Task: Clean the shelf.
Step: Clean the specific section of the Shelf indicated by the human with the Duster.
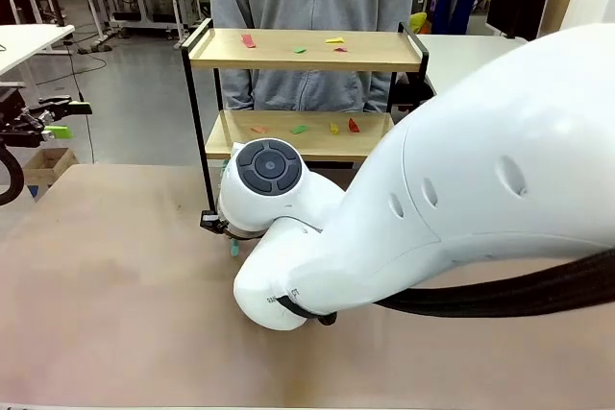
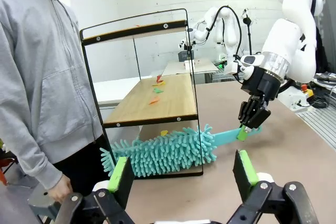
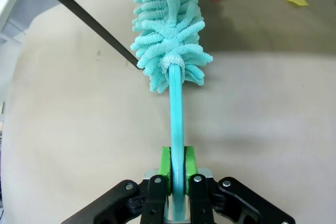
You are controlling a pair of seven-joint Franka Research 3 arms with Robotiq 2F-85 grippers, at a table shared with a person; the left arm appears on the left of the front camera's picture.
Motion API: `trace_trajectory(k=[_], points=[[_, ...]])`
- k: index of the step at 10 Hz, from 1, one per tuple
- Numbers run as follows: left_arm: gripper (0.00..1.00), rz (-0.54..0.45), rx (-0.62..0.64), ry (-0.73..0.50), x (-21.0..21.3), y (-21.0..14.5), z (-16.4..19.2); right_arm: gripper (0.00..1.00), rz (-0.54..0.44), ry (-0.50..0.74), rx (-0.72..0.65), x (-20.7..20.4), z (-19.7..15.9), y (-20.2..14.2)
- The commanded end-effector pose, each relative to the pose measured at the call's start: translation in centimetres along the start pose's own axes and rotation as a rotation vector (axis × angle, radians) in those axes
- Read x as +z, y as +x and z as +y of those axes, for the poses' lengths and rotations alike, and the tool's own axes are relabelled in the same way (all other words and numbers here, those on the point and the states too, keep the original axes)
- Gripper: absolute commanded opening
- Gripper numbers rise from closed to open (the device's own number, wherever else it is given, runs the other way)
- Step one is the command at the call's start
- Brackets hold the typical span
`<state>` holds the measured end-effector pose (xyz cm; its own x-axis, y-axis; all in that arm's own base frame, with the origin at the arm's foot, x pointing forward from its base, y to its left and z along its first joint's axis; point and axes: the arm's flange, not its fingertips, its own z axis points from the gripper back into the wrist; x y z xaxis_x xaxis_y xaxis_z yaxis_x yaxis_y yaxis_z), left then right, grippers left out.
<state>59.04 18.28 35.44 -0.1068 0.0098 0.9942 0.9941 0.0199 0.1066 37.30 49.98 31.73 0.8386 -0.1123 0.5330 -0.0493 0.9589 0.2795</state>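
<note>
Front camera: the right arm [image 1: 461, 189] parks its big white bulk across the frame, burying the shelf's [image 1: 307, 50] right-hand legs and all but a sliver of the teal duster [image 1: 233, 250]. Coloured scraps [image 1: 300, 49] dot both boards, too small to say what they are. From the right wrist, the duster's fluffy far end runs off the top edge, and most of the shelf is off-frame.

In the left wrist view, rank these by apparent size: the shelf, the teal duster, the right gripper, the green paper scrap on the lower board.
1. shelf
2. teal duster
3. right gripper, jaws shut on the duster's handle
4. green paper scrap, smallest by far
</note>
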Motion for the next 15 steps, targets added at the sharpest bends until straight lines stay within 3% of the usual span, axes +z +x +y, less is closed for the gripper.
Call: trace_trajectory(k=[1, 6, 11, 15], points=[[1.0, 0.008, -0.013, -0.003, -0.1, 0.2, -0.2, 0.13, 0.058, -0.022, -0.004, -0.8, 0.2, 1.2], [1.0, 0.008, -0.013, -0.003, -0.1, 0.2, -0.2, 0.13, 0.031, 0.003, -0.018, 0.0, -0.5, -0.1], [1.0, 0.008, -0.013, -0.003, -0.1, 0.2, -0.2, 0.13, 0.035, -0.027, -0.087, 1.9, -4.2, 2.3], [1.0, 0.008, -0.013, -0.003, -0.1, 0.2, -0.2, 0.13, 0.041, -0.117, -0.107, 3.1, -9.3, 3.6]])
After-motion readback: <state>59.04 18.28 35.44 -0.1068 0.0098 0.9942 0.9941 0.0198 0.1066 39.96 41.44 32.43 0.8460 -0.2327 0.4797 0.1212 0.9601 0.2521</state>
